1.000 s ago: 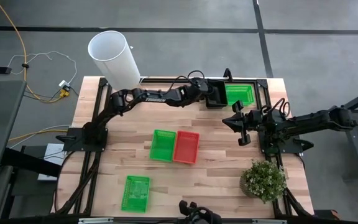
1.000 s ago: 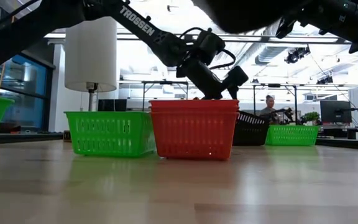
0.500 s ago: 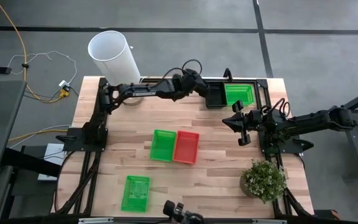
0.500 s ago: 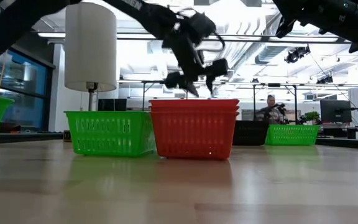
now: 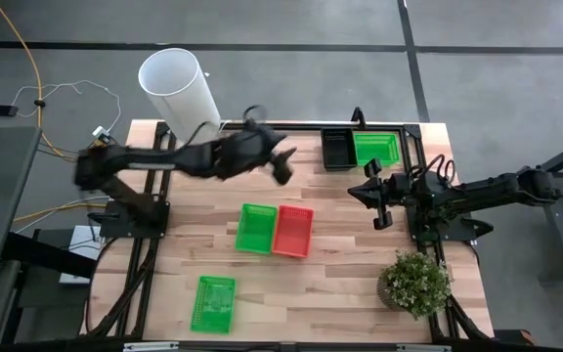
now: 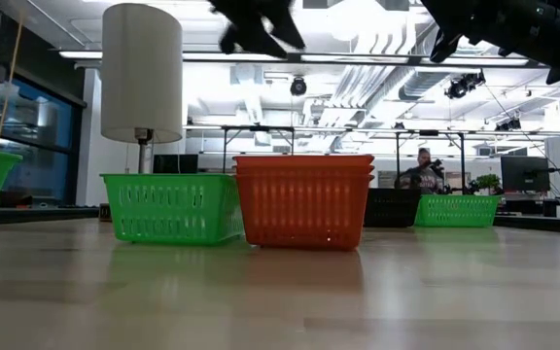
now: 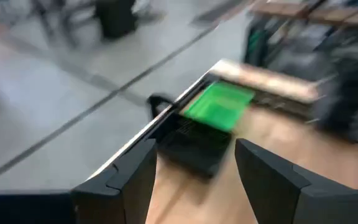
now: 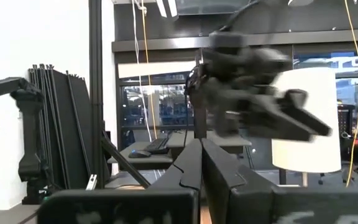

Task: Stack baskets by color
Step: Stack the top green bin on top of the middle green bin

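Left gripper (image 5: 283, 166) has swung back from the far black basket (image 5: 336, 149), open and empty; right gripper (image 5: 379, 200) waits shut.

One camera looks straight down; one sits level on the pale wooden surface (image 5: 340, 244); both share the red mesh plastic basket (image 6: 303, 200).
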`<state>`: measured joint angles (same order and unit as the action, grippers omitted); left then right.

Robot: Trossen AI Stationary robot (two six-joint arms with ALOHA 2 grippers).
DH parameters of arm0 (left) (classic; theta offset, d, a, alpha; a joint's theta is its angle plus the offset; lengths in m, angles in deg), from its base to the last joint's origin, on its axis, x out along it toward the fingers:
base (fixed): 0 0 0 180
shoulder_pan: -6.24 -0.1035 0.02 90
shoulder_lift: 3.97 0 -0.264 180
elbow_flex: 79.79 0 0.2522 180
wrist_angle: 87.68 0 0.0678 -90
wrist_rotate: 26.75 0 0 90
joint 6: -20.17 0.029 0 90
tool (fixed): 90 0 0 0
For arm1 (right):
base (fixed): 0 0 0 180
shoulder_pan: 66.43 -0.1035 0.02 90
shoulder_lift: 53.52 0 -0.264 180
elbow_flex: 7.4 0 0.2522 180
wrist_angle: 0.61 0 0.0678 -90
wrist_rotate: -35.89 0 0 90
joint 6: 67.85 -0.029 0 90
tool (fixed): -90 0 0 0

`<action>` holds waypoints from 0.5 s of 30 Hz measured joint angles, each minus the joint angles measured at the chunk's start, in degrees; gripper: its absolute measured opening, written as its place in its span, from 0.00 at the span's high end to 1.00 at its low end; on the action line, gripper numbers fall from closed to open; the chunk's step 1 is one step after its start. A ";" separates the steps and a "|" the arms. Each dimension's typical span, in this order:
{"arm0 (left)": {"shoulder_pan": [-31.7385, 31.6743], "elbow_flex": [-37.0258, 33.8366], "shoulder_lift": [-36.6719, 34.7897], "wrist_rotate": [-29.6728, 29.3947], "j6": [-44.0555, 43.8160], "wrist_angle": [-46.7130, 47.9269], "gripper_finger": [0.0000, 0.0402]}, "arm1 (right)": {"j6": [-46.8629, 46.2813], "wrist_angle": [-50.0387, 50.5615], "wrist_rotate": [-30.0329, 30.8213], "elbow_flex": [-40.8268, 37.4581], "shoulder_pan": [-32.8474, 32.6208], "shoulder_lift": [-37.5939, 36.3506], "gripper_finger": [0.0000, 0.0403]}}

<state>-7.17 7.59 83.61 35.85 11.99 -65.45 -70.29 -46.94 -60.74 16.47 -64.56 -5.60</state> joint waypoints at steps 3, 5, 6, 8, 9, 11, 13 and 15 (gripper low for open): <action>4.31 -12.41 -8.56 2.40 3.41 -13.93 0.49 | -0.06 0.46 0.00 0.00 0.00 0.00 1.00; 7.00 -20.16 -13.49 4.25 6.44 -23.15 0.49 | -0.04 0.41 0.00 0.00 0.00 0.00 1.00; 8.15 -23.72 -15.63 4.98 7.84 -27.25 0.49 | -0.06 0.42 0.01 0.00 0.00 0.00 1.00; 10.01 -30.38 -19.13 6.15 10.04 -35.09 0.49 | -0.06 0.45 0.02 0.00 0.00 0.00 1.00; 10.76 -33.34 -20.65 6.57 10.69 -38.59 0.49 | -0.06 0.51 0.02 0.00 0.00 0.00 1.00; 11.83 -38.45 -23.63 7.79 10.97 -44.13 0.49 | -0.06 0.87 0.20 0.00 0.00 0.00 1.00; 12.36 -42.20 -26.13 10.00 11.42 -47.40 0.49 | -0.06 1.56 0.97 0.01 0.00 0.00 1.00; 12.61 -44.99 -28.54 11.86 11.40 -47.74 0.49 | -0.06 2.75 2.48 0.02 0.00 0.00 1.00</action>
<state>5.44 -37.40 55.08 47.71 23.39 -113.19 -70.35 -44.19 -58.26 16.49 -64.56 -5.60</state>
